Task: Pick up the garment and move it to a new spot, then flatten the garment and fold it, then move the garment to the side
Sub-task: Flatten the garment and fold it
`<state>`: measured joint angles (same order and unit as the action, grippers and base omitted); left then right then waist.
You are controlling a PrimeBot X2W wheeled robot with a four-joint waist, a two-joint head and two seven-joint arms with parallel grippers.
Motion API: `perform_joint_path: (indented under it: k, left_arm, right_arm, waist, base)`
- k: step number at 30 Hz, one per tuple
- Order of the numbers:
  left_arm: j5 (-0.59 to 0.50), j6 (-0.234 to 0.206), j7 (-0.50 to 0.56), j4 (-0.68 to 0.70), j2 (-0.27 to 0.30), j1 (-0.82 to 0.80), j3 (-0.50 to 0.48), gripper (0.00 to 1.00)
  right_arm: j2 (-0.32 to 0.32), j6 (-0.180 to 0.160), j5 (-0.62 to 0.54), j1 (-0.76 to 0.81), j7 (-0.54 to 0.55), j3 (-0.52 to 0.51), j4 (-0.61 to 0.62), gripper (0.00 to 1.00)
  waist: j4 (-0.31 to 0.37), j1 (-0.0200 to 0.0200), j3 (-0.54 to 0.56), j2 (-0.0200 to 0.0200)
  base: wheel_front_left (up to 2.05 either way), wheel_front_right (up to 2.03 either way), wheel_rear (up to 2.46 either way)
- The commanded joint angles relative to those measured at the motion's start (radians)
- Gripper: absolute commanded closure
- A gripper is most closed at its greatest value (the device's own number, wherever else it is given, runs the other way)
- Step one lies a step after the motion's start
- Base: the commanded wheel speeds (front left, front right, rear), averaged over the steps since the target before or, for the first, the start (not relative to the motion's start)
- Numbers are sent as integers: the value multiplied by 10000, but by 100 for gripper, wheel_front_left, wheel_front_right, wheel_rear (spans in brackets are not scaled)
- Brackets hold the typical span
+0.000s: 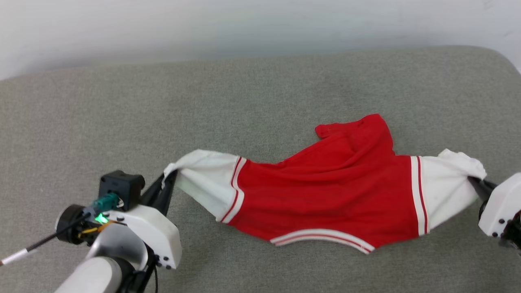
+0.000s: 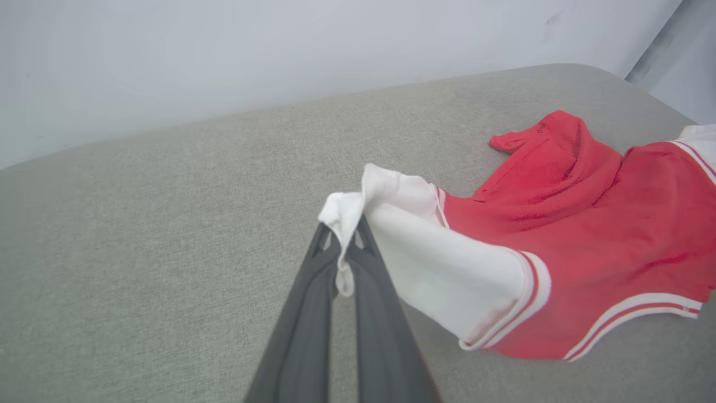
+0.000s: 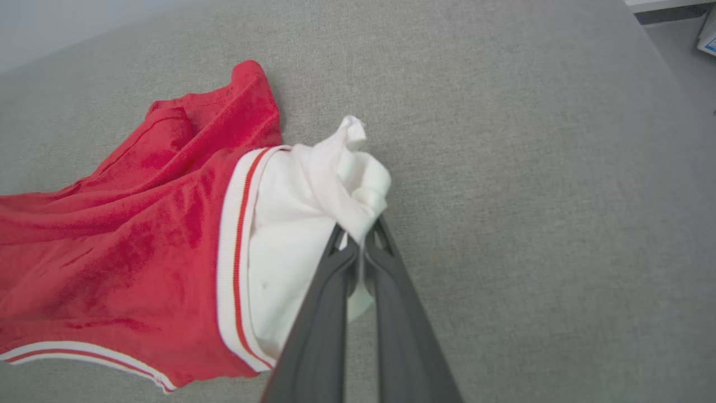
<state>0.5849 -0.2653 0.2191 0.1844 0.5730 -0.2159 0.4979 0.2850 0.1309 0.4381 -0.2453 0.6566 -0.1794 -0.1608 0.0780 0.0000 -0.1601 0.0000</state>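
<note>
Stretching the garment (image 1: 325,191) out over the grey cushion (image 1: 260,93), the left gripper (image 1: 169,179) and right gripper (image 1: 474,181) each pinch a white sleeve, probably to pull it flat for folding.

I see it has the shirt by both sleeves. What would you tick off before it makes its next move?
1. The left gripper is shut on one white sleeve: ok.
2. The right gripper is shut on the other white sleeve: ok.
3. The garment lies flat: not ok; it sags between the grippers and its red far end is bunched.
4. Each grip is deep enough to hold under a pull: cannot tell.
5. There is free room on the grey cushion beyond the garment: ok.
</note>
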Motion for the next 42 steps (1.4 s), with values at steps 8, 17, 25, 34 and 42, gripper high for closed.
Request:
perform_joint_path:
  k: [8,17,25,34,42]
  left_arm:
    - [-49,-60,-399,157,34,-1350,-736,100]
    - [301,522,-481,-1405,-529,-5000,-1428,100]
    - [42,1168,-857,-3771,-927,-9102,-1713,100]
    - [-541,1694,-961,-5643,-766,-13349,-1782,100]
    - [-876,1923,-924,-6678,-738,-15579,-1672,100]
  right_arm:
    - [266,-4,-348,-1084,-348,371,1100,100]
    - [693,-4,-556,-4171,-1169,936,640,100]
    - [991,-5,-572,-7768,-2265,1305,-335,100]
    - [1025,-5,-803,-11680,-3403,1677,-1681,100]
    - [1227,-5,-545,-13965,-4410,2476,-2931,100]
  waist:
    - [133,0,468,0]
    - [-113,0,-139,0]
    - [-264,0,-1695,0]
    - [-107,0,-3593,0]
    - [117,0,-4997,0]
  base:
    - [0,0,0]
    - [0,0,0]
    - [0,0,0]
    - [0,0,0]
    - [0,0,0]
